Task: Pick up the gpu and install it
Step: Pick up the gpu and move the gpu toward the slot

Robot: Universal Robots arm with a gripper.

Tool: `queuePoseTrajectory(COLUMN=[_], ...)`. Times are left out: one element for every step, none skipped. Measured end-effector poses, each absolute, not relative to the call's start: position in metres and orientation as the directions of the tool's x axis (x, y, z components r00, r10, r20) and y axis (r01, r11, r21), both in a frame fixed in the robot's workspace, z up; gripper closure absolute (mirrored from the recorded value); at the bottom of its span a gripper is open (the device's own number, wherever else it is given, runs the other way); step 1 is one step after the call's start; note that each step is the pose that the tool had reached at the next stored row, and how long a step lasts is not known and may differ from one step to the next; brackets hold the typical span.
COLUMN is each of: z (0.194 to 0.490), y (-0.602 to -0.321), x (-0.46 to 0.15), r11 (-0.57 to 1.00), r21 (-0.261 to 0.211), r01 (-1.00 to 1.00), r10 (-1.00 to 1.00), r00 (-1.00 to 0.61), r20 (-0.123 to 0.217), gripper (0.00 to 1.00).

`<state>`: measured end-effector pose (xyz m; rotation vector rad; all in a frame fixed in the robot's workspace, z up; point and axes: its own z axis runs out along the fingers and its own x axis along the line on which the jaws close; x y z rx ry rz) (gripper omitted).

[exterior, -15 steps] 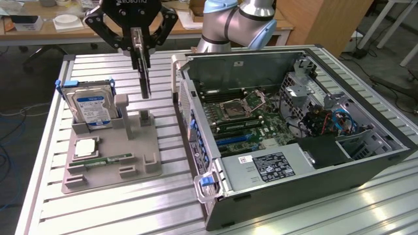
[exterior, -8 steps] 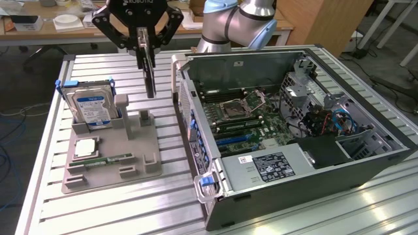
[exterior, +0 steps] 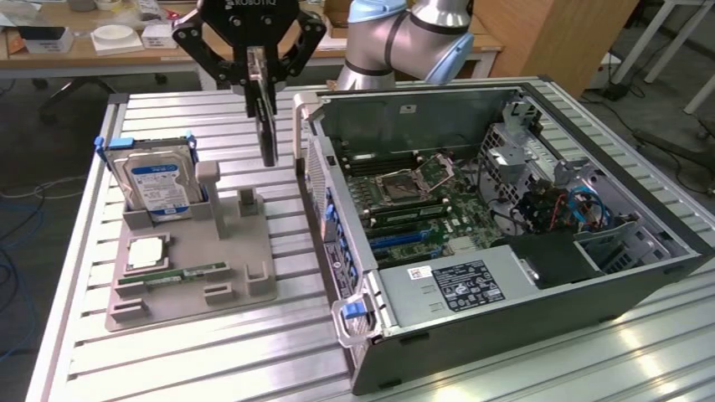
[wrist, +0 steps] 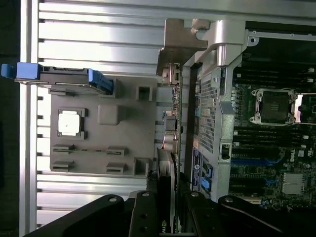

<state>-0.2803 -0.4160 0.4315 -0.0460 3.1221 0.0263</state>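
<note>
The gpu is a thin dark card that hangs edge-down in the air, between the grey parts holder and the open computer case. My gripper is shut on its upper edge, one black finger on each face. The card's lower end is clear of the holder, level with the case's near wall. In the wrist view the gpu runs edge-on away from my gripper, with its silver bracket at the far end. The motherboard lies exposed inside the case.
On the holder stand a hard drive with blue rails, a processor and a green memory stick. The case holds cables and a drive cage on the exterior view's right. A slatted aluminium table carries everything.
</note>
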Motion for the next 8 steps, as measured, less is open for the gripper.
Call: queuePoseTrajectory(z=[0.4315, 0.4316, 0.4315, 0.4315, 0.4316, 0.4316, 0.4316, 0.4316], y=[-0.4160, -0.4160, -0.4160, -0.4160, -0.4159, -0.4160, -0.4160, -0.4160], x=[-0.2789, -0.2775, -0.2760, -0.2745, -0.2731, -0.2717, -0.2703, -0.2689], r11=[0.999, 0.999, 0.999, 0.999, 0.999, 0.999, 0.999, 0.999], r21=[0.017, 0.017, 0.017, 0.017, 0.017, 0.016, 0.016, 0.017], r01=[-0.030, -0.030, -0.030, -0.030, -0.030, -0.030, -0.030, -0.030], r10=[-0.029, -0.029, -0.029, -0.029, -0.029, -0.029, -0.029, -0.029], r00=[-0.999, -0.999, -0.999, -0.999, -0.999, -0.999, -0.999, -0.999], r20=[-0.019, -0.019, -0.019, -0.019, -0.019, -0.019, -0.019, -0.019], gripper=[0.74, 0.74, 0.74, 0.74, 0.74, 0.74, 0.74, 0.74])
